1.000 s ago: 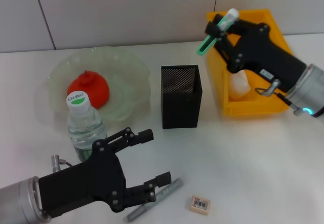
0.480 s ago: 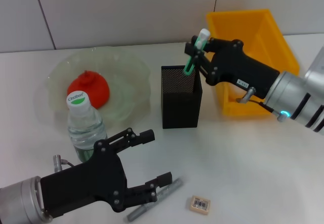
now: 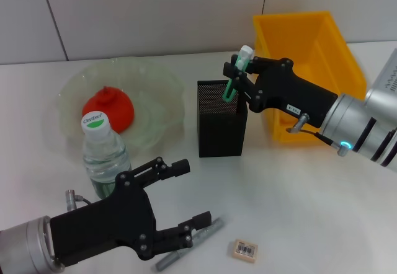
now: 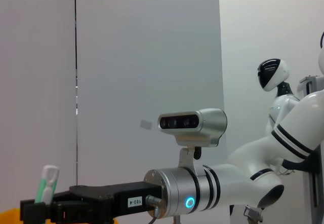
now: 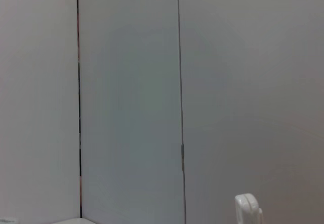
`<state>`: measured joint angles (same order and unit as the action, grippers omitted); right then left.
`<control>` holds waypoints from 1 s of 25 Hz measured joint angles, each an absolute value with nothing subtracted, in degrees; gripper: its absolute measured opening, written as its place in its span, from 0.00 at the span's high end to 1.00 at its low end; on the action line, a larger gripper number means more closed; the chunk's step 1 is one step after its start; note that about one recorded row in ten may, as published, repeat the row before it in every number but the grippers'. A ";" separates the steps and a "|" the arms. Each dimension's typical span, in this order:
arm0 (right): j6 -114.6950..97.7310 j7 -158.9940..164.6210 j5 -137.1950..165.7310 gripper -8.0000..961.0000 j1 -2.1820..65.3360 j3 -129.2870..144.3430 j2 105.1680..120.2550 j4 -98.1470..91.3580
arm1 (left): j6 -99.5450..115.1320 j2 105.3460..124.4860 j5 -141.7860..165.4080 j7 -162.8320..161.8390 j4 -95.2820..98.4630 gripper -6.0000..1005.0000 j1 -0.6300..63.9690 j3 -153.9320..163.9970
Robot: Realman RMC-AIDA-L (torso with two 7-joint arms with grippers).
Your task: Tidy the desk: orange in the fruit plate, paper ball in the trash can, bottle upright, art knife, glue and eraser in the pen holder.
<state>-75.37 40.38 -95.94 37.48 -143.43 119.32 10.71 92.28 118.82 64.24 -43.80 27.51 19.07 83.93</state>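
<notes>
- The right gripper is pinching the glue, a green stick with a white cap, and holding it over the open top of the pen holder
- The low end of the glue is sitting just at the rim of the pen holder, and the stick is leaning a little
- The pen holder is a black mesh box standing in the middle of the table; I cannot tell what is lying inside it
- The trash can is standing just behind the right arm, and the arm is hiding part of its inside
- The orange is sitting in the fruit plate
- The bottle is standing upright just in front of the plate, with a green word on its white cap that is too small to read
- The left gripper is held level near the front edge with its fingers spread wide, holding nothing
- The grey art knife is lying right by its lower finger
- The eraser is lying near the knife, with a barcode sticker on top
- A tiny white label on the right arm is showing, but I cannot read it in the head view
</notes>
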 joint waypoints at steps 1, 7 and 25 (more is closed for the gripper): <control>-75.40 40.38 -95.92 0.82 37.42 -143.30 119.33 10.68 | 92.28 118.82 64.25 -43.79 27.51 0.20 19.08 83.93; -75.88 40.41 -96.21 0.78 36.85 -142.04 119.47 10.62 | 92.42 118.82 64.25 -43.77 27.51 0.20 18.92 83.59; -88.41 55.69 -104.18 0.24 27.40 -142.49 119.22 22.61 | 92.43 118.56 64.14 -43.73 27.51 0.20 18.34 83.58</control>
<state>-88.41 55.70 -104.18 27.40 -142.49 119.22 22.61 92.43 118.56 64.14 -43.73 27.51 18.34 83.58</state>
